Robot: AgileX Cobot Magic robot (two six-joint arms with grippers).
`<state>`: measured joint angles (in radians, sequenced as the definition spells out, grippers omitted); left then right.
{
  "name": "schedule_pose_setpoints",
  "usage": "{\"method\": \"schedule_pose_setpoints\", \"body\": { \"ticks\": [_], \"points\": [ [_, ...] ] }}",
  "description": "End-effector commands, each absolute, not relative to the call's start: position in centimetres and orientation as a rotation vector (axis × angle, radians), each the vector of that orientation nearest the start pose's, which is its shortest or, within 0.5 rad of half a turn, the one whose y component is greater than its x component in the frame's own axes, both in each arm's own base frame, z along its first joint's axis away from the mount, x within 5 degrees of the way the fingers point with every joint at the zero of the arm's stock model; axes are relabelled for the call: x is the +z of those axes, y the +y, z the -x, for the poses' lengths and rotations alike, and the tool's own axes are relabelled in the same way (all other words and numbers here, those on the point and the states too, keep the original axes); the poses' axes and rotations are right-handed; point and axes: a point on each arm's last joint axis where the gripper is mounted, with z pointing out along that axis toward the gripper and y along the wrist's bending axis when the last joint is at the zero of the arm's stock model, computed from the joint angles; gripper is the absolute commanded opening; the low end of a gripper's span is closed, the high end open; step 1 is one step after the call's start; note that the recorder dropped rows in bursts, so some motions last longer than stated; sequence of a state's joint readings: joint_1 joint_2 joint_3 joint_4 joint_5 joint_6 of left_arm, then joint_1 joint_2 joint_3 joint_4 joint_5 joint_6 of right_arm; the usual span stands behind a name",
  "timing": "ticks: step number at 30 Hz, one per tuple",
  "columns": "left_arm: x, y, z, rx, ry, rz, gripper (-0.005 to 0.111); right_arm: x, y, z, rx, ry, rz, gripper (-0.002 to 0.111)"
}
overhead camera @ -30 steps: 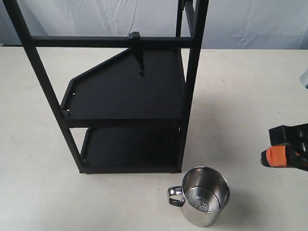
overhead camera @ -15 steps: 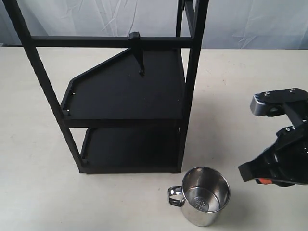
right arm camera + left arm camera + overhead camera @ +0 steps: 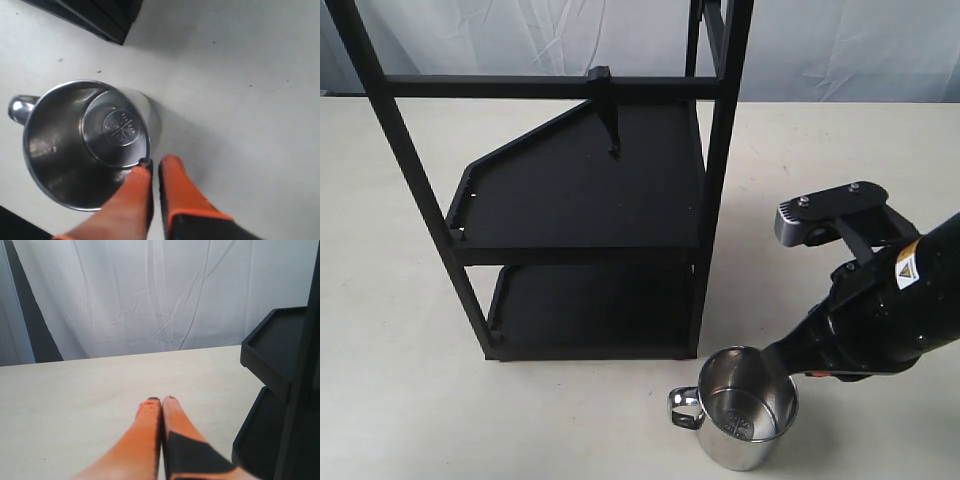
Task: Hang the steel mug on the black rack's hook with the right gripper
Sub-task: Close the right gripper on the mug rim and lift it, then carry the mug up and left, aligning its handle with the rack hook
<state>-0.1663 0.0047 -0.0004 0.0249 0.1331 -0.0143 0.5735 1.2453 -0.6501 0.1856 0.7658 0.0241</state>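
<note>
steel mug [image 3: 85, 145]: shiny, upright, emblem inside base | right end effector [image 3: 152, 165]: pads nearly together at rim

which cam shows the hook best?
Exterior view: the hook shows whole, clamped to the black rack's upper crossbar and hanging over the top shelf. The left wrist view shows only the rack's shelf edges and a post, the right wrist view only a rack corner; neither shows the hook.

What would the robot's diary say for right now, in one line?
phase: approach | right claw: nearly closed at rim of shiny steel mug | mug: upright on table, not gripped | black hook: empty
</note>
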Motion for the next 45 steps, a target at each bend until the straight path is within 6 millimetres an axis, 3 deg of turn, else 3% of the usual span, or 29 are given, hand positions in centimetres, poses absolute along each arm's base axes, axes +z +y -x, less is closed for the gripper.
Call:
{"method": "schedule_pose_setpoints", "body": {
  "ticks": [1,3,5,17,21,27,31,38,45],
  "points": [
    [20.2,-0.9,-5.6,-0.120,1.606,-0.145,0.002,21.1,12.3,-16.7,0.334,2.826,0.628,0.038],
    [20.2,-0.9,-5.6,-0.120,1.606,-0.145,0.002,21.0,12.4,-16.8,0.341,2.828,0.617,0.050],
    [20.2,-0.9,-5.6,-0.120,1.606,-0.145,0.002,20.7,12.6,-16.9,0.355,2.838,0.596,0.053],
    [20.2,-0.9,-5.6,-0.120,1.606,-0.145,0.002,17.5,13.7,-18.5,0.345,2.906,0.539,0.021],
    [20.2,-0.9,-5.6,-0.120,1.606,-0.145,0.002,16.8,13.8,-18.5,0.345,2.962,0.526,0.001],
    [20.2,-0.9,-5.6,-0.120,1.606,-0.145,0.002,16.6,13.6,-17.6,0.347,3.061,0.546,-0.001],
    [20.2,-0.9,-5.6,-0.120,1.606,-0.145,0.002,17.4,14.4,-17.1,0.528,3.037,0.563,-0.001],
    [20.2,-0.9,-5.6,-0.120,1.606,-0.145,0.002,21.3,16.2,-15.4,1.027,2.824,0.643,-0.001],
    [20.2,-0.9,-5.6,-0.120,1.606,-0.145,0.002,24.3,15.6,-14.6,1.137,2.600,0.451,-0.001]
  ]
}}
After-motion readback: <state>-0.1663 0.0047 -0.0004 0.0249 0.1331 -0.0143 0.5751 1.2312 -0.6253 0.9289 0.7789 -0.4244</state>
